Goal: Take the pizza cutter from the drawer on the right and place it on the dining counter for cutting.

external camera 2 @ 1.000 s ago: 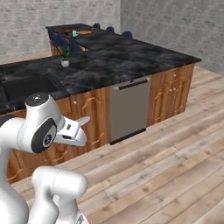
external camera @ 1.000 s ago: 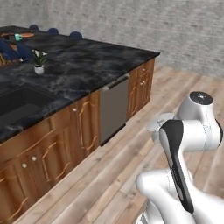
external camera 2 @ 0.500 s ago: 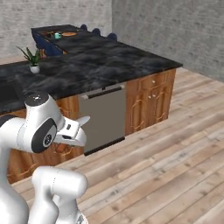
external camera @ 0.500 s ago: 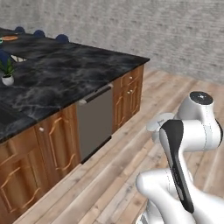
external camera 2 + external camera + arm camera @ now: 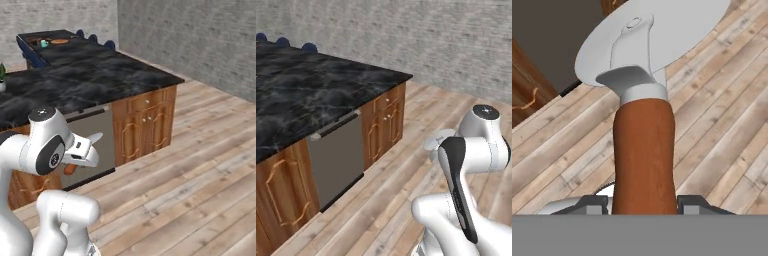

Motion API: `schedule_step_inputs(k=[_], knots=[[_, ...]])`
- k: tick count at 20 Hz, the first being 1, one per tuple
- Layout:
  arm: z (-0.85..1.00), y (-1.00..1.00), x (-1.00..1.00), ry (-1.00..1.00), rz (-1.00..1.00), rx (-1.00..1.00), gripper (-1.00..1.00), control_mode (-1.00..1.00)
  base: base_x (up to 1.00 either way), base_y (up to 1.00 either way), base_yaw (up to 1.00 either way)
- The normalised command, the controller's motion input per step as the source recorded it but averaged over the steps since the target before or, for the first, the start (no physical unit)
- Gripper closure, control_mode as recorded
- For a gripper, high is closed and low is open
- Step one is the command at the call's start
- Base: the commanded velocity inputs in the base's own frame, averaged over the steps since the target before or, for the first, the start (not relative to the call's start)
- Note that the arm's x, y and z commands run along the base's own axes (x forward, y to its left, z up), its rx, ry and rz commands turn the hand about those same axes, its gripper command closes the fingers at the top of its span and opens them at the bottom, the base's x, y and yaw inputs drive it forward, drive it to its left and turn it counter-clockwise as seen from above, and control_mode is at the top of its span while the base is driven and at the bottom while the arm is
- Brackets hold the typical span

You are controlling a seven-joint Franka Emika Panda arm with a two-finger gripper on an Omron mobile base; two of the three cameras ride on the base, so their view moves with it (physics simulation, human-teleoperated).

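The pizza cutter (image 5: 643, 105) fills the hand view, its brown handle running up to a round silver-grey wheel blade. My gripper (image 5: 643, 203) is shut on the bottom of the handle, over wooden floor planks. In the right base view the pizza cutter (image 5: 85, 151) is carried at the arm's front, level with the cabinet fronts. The dining counter (image 5: 50, 44), black and ringed by dark blue chairs (image 5: 92, 37), lies far back at the upper left. A shut drawer front (image 5: 145, 102) sits under the worktop's corner; I cannot tell whether it is the task's drawer.
A black marble worktop (image 5: 311, 85) on wooden cabinets juts in from the left, with a grey dishwasher front (image 5: 336, 155) below it. Open wooden floor (image 5: 200, 165) stretches to the right up to a grey brick wall (image 5: 431, 35). A potted plant (image 5: 1, 75) stands at the left edge.
The whole scene has slid leftward and the worktop's corner looms closer in both base views, so the base has moved. The arm holds its pose with the pizza cutter.
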Motion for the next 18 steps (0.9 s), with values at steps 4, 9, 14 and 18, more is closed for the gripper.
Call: schedule_step_inputs(k=[4, 9, 14, 18], knots=[[0.0, 0.0, 0.0, 0.0, 0.0, 0.0, 1.0, 1.0, 1.0, -1.0, 0.04], [0.0, 0.0, 0.0, 0.0, 0.0, 0.0, 1.0, 1.0, 1.0, -1.0, 0.06], [0.0, 0.0, 0.0, 0.0, 0.0, 0.0, 1.0, 1.0, 1.0, -0.91, 0.15], [0.0, 0.0, 0.0, 0.0, 0.0, 0.0, 1.0, 1.0, 1.0, -0.83, 0.21]])
